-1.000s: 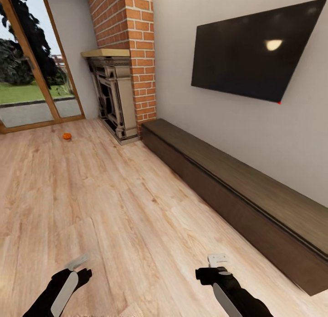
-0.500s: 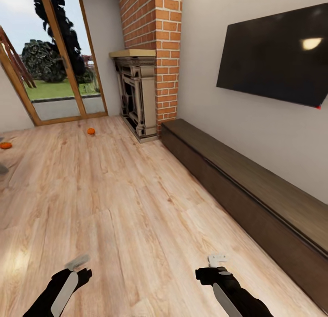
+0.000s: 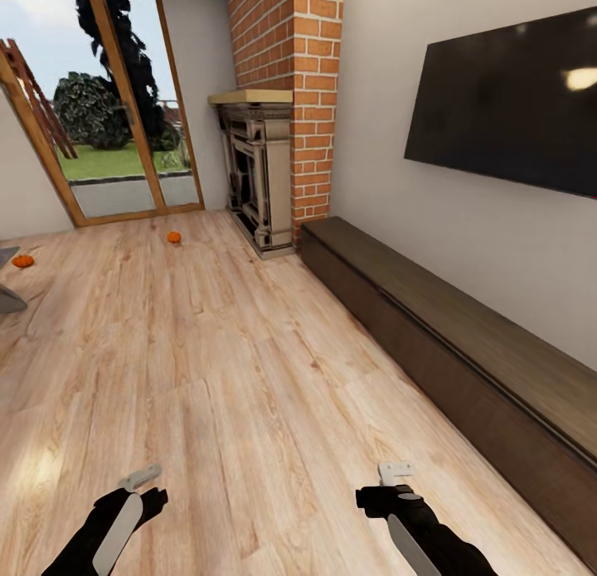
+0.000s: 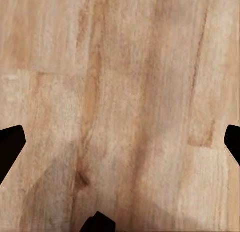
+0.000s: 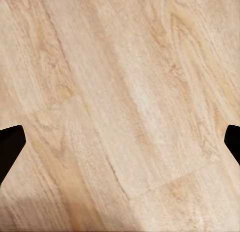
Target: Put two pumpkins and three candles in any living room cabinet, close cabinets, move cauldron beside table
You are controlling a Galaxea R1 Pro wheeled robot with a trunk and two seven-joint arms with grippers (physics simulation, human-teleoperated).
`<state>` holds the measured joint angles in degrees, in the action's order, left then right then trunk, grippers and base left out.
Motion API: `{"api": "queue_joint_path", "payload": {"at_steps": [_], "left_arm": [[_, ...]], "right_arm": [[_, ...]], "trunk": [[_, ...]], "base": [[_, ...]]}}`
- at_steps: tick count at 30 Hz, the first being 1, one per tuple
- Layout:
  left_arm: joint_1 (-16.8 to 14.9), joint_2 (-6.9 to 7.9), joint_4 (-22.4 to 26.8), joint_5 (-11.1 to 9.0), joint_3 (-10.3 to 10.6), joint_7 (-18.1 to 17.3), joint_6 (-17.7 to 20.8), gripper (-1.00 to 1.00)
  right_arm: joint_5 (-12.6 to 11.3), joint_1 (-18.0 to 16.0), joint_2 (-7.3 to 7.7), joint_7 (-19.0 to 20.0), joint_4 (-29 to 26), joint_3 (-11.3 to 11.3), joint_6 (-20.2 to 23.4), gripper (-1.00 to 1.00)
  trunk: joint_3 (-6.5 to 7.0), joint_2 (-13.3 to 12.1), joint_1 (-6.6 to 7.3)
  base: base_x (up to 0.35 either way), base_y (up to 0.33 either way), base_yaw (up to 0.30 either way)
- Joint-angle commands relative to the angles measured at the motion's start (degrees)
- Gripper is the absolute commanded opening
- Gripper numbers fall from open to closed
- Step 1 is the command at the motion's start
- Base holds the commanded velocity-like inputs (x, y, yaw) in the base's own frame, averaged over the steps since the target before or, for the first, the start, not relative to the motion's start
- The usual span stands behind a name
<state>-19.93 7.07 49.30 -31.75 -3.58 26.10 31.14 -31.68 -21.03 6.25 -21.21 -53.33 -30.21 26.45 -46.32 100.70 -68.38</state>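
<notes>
Both grippers spread wide & empty, left gripper [image 4: 120,142] and right gripper [image 5: 120,142] over bare floor [image 3: 249,377]. Two pumpkins, one [image 3: 173,237] near the fireplace [image 3: 259,178], other [image 3: 23,261] far left by a grey table corner [image 3: 7,298]; cabinet [image 3: 464,360] shut along the right wall. Risk: base nudges a pumpkin on approach, it rolls off. Vs earlier: view has swung left, 2nd pumpkin now in.

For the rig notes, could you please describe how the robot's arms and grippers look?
Both arms are black with a pale grey panel along the forearm. The left gripper and right gripper end in small black fingers; in the wrist views the fingertips look black. No cables or markings are visible.
</notes>
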Motion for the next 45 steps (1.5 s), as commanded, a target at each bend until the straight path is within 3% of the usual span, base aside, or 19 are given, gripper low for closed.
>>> {"api": "queue_joint_path", "payload": {"at_steps": [1, 14, 26, 45], "left_arm": [[-0.02, -0.01, 0.12, -0.6, 0.04, 0.45, 0.13, 1.0], [-0.02, 0.05, 0.1, -0.59, -0.03, 0.44, 0.13, 1.0], [-0.02, -0.04, 0.1, -0.67, 0.11, 0.37, -2.0, 1.0], [-0.02, -0.07, 0.1, -0.84, 0.06, 0.35, -2.14, 1.0]], "right_arm": [[-0.58, -0.06, 0.08, -0.59, -0.1, -0.28, 0.09, 1.0], [-0.58, -0.06, -0.02, -0.73, -0.17, -0.28, 0.09, 1.0], [-0.58, -0.06, -0.2, -0.91, -0.1, -0.32, 0.18, 1.0], [-0.58, -0.06, -0.19, -0.81, -0.1, -0.3, 0.12, 1.0]], "trunk": [[-0.05, 0.03, -0.01], [-0.05, 0.03, -0.01], [-0.05, 0.03, -0.01], [-0.05, 0.03, -0.01]], "base": [[0.203, 0.0, 0.0], [0.212, 0.132, 0.0], [0.013, 0.022, 0.0], [0.0, 0.0, 0.0]]}}
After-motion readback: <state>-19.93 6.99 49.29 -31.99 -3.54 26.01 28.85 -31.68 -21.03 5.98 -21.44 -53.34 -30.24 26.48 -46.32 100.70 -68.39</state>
